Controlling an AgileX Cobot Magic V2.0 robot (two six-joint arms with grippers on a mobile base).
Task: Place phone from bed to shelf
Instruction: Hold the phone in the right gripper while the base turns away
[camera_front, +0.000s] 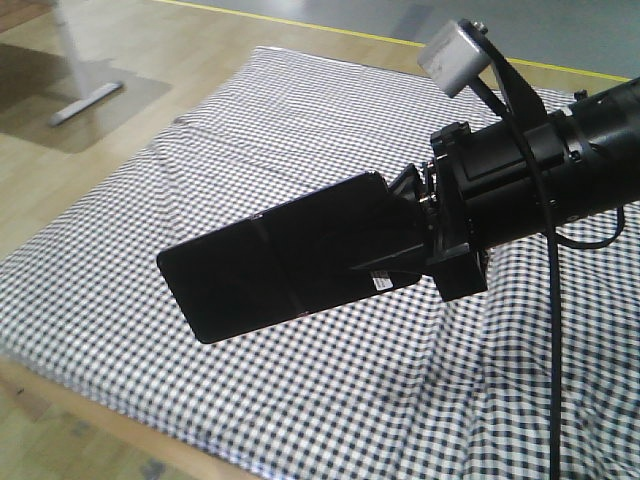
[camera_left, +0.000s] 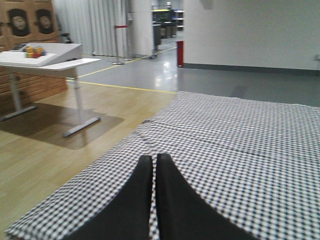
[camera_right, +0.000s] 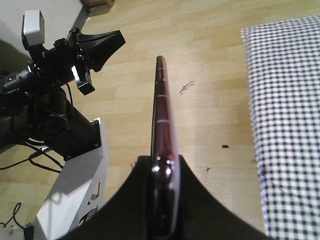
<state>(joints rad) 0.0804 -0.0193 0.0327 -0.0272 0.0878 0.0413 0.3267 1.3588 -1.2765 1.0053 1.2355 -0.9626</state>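
Note:
The phone (camera_front: 280, 260), flat, glossy and black with a small white sticker near its held end, hangs in the air above the bed (camera_front: 300, 130) with its checked sheet. My right gripper (camera_front: 400, 245) is shut on one short end of it. The right wrist view shows the phone (camera_right: 162, 115) edge-on with its pinkish rim, clamped in the right gripper (camera_right: 162, 162), over wooden floor beside the bed (camera_right: 285, 125). My left gripper (camera_left: 154, 159) is shut and empty, over the floor beside the bed (camera_left: 240, 135); the left gripper (camera_right: 117, 42) also shows here. The shelf is out of view.
A white desk (camera_left: 45, 57) with small coloured objects stands on the wooden floor left of the bed; its foot (camera_front: 85, 103) shows too. A red post (camera_left: 180, 53) stands far back. The robot's white base (camera_right: 75, 190) is beside the bed's edge.

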